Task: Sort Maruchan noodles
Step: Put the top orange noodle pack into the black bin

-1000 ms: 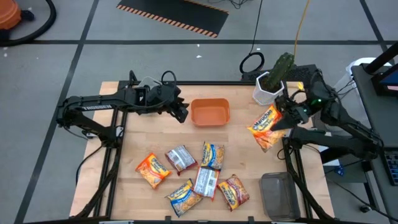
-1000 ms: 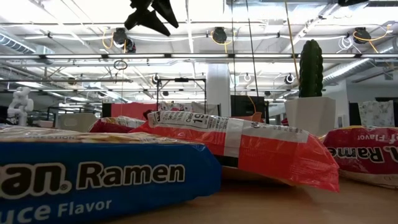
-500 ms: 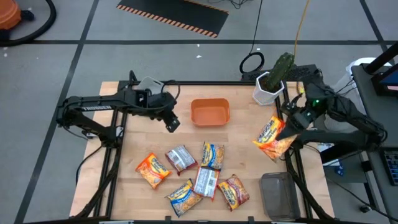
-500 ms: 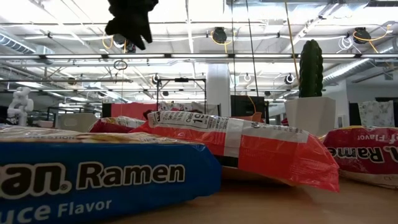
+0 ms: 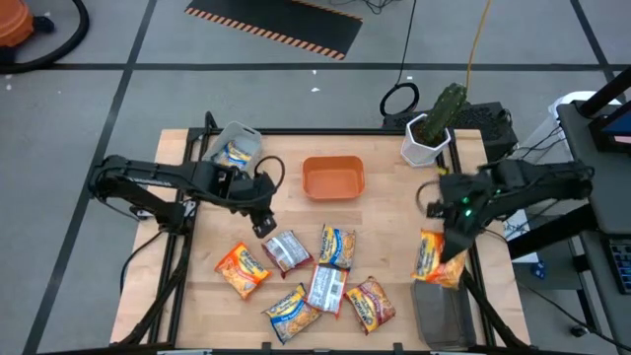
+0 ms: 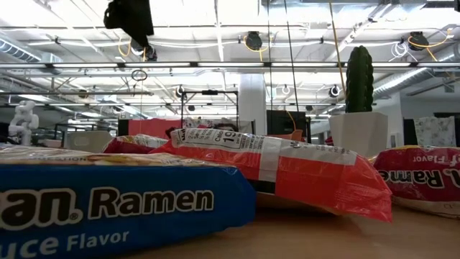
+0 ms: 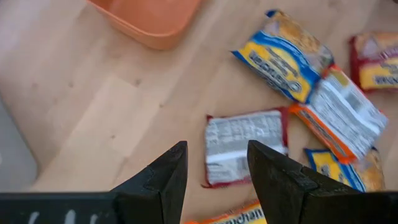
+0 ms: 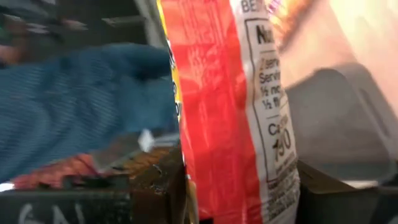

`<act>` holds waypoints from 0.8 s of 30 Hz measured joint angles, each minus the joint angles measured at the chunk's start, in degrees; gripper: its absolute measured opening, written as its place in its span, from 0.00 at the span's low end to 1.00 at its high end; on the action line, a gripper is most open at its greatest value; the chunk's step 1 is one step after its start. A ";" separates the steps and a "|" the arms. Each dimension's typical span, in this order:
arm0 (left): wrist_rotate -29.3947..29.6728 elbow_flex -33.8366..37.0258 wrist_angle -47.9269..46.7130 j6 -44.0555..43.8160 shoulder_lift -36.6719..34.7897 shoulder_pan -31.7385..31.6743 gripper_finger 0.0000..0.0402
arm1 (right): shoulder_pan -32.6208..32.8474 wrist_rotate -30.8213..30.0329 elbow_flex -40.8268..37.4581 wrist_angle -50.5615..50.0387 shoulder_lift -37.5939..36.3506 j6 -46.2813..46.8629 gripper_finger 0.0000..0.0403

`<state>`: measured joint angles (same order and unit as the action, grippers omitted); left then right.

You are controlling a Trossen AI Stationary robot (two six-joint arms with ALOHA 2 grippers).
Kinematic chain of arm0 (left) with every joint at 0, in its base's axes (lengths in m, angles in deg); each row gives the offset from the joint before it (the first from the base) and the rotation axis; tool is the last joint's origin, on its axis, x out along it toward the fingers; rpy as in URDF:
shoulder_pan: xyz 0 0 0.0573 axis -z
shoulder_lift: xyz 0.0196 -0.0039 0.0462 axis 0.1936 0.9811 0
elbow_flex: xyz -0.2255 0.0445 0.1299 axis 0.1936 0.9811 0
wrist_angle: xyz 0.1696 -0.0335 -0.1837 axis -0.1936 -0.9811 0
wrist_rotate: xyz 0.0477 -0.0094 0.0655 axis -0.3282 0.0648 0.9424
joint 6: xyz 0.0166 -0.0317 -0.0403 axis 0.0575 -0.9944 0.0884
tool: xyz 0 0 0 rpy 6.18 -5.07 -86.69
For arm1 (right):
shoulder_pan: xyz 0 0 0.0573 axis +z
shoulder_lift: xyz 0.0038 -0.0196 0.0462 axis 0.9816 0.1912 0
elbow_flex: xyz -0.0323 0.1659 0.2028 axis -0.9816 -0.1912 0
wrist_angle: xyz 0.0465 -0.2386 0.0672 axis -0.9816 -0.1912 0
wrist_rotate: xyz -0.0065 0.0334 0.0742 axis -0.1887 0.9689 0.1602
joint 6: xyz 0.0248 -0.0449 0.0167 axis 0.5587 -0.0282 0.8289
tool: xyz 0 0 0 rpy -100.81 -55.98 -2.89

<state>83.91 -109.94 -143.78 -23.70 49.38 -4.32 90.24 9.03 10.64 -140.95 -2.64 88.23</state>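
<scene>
My right gripper (image 5: 446, 240) is shut on an orange Maruchan noodles packet (image 5: 432, 259) at the table's right side, just above the far end of the grey bin (image 5: 441, 314). My left gripper (image 7: 217, 171) hangs open and tipped down over the table's left middle, with a silver-red packet (image 7: 245, 144) lying flat beyond its fingertips. Several more packets lie flat on the wood nearby: an orange one (image 5: 242, 268), a yellow-blue one (image 5: 337, 245), a white-backed one (image 5: 325, 288), another yellow-blue one (image 5: 293, 313) and a red one (image 5: 370, 303). My right gripper pinches the orange packet between its two fingers, one on each flat face, at the packet's end (image 8: 231, 180) nearest the wrist. The rest of the packet (image 8: 242, 93) sticks out past the fingers. It is lifted clear of the table, slanting down over the grey bin.
An orange bin (image 5: 333, 178) stands at the far middle. A clear bin (image 5: 235, 148) with a yellow-blue packet in it sits at the far left. A cactus in a white pot (image 5: 426, 138) stands at the far right. Bare wood lies between the packets and the orange bin.
My right gripper has swung with the orange packet from beside the cactus pot toward the table's near edge, ending over the grey bin, and has tipped downward. My left gripper has gone from beside the orange bin toward the near edge and tipped down over the silver-red packet.
</scene>
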 joint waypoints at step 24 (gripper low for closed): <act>3.45 1.57 1.05 0.69 0.04 6.08 0.43 | 31.25 -16.62 -2.94 7.29 23.24 -0.25 0.41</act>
<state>87.36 -108.36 -142.73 -23.01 49.43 1.76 121.49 -7.58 7.70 -133.66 20.61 87.98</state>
